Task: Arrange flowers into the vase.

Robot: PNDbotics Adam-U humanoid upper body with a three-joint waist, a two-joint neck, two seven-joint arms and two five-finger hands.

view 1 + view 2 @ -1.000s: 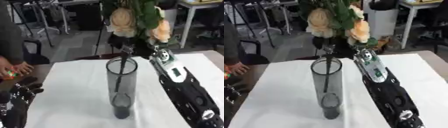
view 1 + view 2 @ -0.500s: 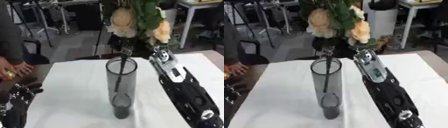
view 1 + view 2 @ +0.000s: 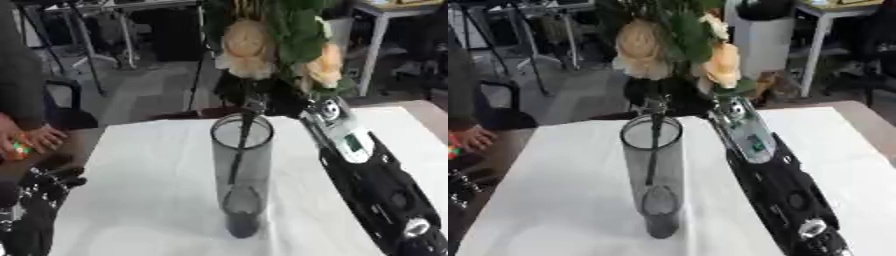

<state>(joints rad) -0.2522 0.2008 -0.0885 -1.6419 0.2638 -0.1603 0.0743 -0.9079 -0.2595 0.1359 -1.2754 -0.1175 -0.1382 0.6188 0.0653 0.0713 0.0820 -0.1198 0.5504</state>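
**Flower stem already inside the vase, right hand holding the bunch above it**

The right arm comes from the lower right corner and reaches up and forward over the white table. The right hand is at the far end of this arm, just behind the mouth of the vase and a little to the right of it. It is closed around the flower stems – its dark fingers are mostly hidden by leaves, so how each finger lies I cannot tell.

Directly above this hand is the bunch of flowers: pale peach blooms with dark green leaves. One large bloom is up and to the left of the hand, and a smaller bloom is up and to the right of it.

Below the hand and slightly left stands the vase, a tall cylinder of smoky clear glass, upright on the table. A dark stem goes down from the hand through the open rim and runs inside the vase, leaning a little toward the left as it descends. Its lower end looks to be about halfway down the vase, but the tinted glass makes this unclear.

The left hand is far from the right one, at the lower left corner – fingers pointing to the right, relaxed and open, touching nothing.
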